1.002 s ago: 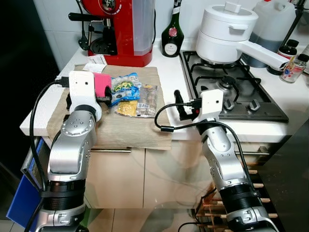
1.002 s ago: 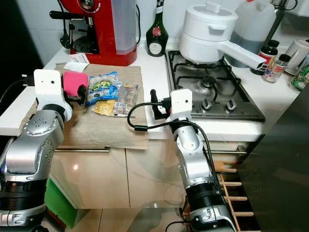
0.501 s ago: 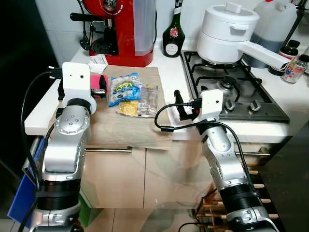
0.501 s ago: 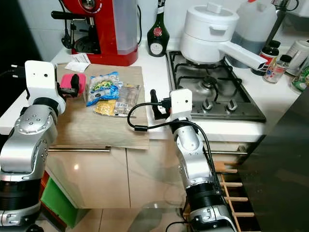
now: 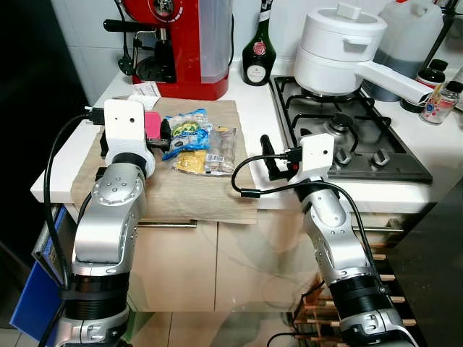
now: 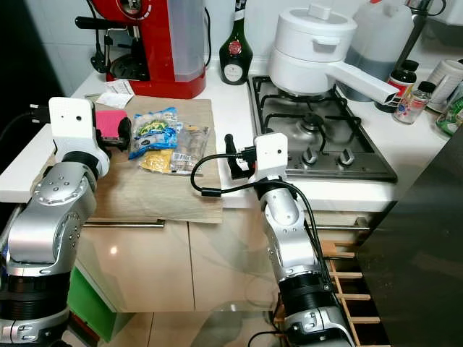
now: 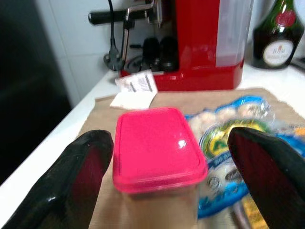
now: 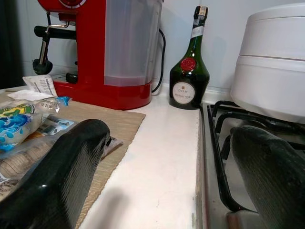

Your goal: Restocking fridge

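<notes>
A small container with a pink lid (image 7: 155,148) stands on the woven mat (image 5: 188,195) at the counter's left end. My left gripper (image 7: 167,167) is open, its black fingers (image 7: 81,176) on either side of the container but apart from it. Beside the container lie a blue and green food packet (image 5: 184,131), a clear packet (image 5: 221,148) and a yellow packet (image 5: 189,163). My right gripper (image 8: 162,167) is open and empty, low over the white counter between the mat's edge and the gas hob (image 5: 347,137).
A red coffee machine (image 5: 184,43) and a dark green bottle (image 5: 258,47) stand at the back. A white pot (image 5: 340,47) sits on the hob, with jars and a jug (image 5: 419,29) at the far right. Paper slips (image 5: 145,94) lie behind the mat.
My left arm swung out left and came back toward the pink-lidded container. The right arm has stayed where it was.
</notes>
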Available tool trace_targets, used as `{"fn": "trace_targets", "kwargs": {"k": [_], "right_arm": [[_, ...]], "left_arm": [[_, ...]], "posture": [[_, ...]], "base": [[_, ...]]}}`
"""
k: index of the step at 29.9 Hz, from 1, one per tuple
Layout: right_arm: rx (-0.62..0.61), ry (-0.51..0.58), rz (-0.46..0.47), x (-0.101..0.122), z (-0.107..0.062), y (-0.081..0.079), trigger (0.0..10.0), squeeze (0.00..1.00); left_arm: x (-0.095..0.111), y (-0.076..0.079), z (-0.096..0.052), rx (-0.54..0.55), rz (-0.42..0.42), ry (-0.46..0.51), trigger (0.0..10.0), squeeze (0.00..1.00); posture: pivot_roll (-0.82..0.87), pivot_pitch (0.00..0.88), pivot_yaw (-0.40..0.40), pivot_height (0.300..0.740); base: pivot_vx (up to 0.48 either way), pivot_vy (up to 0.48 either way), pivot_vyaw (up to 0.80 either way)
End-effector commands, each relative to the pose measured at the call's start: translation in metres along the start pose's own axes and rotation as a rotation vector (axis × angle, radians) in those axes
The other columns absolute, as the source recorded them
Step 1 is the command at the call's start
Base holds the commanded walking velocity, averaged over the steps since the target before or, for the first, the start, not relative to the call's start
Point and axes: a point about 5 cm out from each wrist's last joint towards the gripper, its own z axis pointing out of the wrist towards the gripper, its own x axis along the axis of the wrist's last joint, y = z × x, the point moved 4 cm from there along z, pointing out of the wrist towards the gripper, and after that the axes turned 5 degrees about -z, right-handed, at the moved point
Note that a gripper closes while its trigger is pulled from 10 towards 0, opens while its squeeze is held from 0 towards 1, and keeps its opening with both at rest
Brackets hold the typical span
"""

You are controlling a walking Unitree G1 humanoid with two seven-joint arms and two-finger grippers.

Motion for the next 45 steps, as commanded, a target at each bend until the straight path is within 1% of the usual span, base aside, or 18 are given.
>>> {"fn": "trace_targets", "kwargs": {"k": [1,3,11,16,25,35,42,44,45], "right_arm": [[-0.004,0.005,-0.003,0.002,0.0,0.001,10.0,0.04],[-0.003,0.004,-0.002,0.001,0.0,0.0,10.0,0.04],[-0.001,0.001,-0.003,0.001,0.0,0.0,10.0,0.05],[0.002,-0.006,-0.002,-0.001,0.0,-0.001,10.0,0.05],[0.0,-0.008,-0.002,-0.001,-0.001,-0.001,10.0,0.04],[0.001,-0.009,-0.001,-0.001,-0.001,-0.001,10.0,0.05],[0.0,-0.008,0.001,-0.001,-0.001,-0.001,10.0,0.05],[0.036,0.0,0.03,0.001,-0.002,-0.006,10.0,0.05],[0.036,0.0,0.03,0.001,-0.002,-0.006,10.0,0.05]], "left_arm": [[-0.008,-0.003,0.0,0.004,0.016,-0.035,10.0,0.0],[-0.009,-0.004,0.0,0.009,0.01,-0.04,10.0,0.0],[-0.001,-0.01,0.001,0.048,0.002,-0.002,10.0,0.0],[-0.01,-0.008,0.001,0.038,-0.017,-0.039,10.0,0.0],[-0.014,-0.004,0.002,0.019,-0.019,-0.059,10.0,0.0],[-0.029,-0.01,0.004,0.061,-0.038,-0.108,10.0,0.0],[-0.034,-0.004,0.006,0.033,-0.031,-0.116,10.0,0.0],[-0.036,-0.003,0.008,0.027,-0.028,-0.118,10.0,0.0],[-0.036,-0.003,0.008,0.027,-0.028,-0.118,10.0,0.0]], "posture": [[-0.02,0.0,-0.01,0.74],[-0.02,0.0,-0.009,0.74],[-0.02,0.0,-0.012,0.74],[-0.02,0.0,-0.013,0.74],[-0.03,0.0,-0.01,0.74],[-0.03,0.0,-0.009,0.74],[-0.03,0.0,-0.008,0.74],[-0.03,0.0,-0.009,0.74],[-0.03,0.0,-0.009,0.74]], "base": [[0.0,0.0,0.0],[0.0,0.0,0.0],[0.0,0.0,0.0],[0.0,0.0,0.0],[0.0,0.0,0.0],[0.0,0.0,0.0],[0.0,0.0,0.0],[0.0,0.0,0.0],[0.0,0.0,0.0]]}}
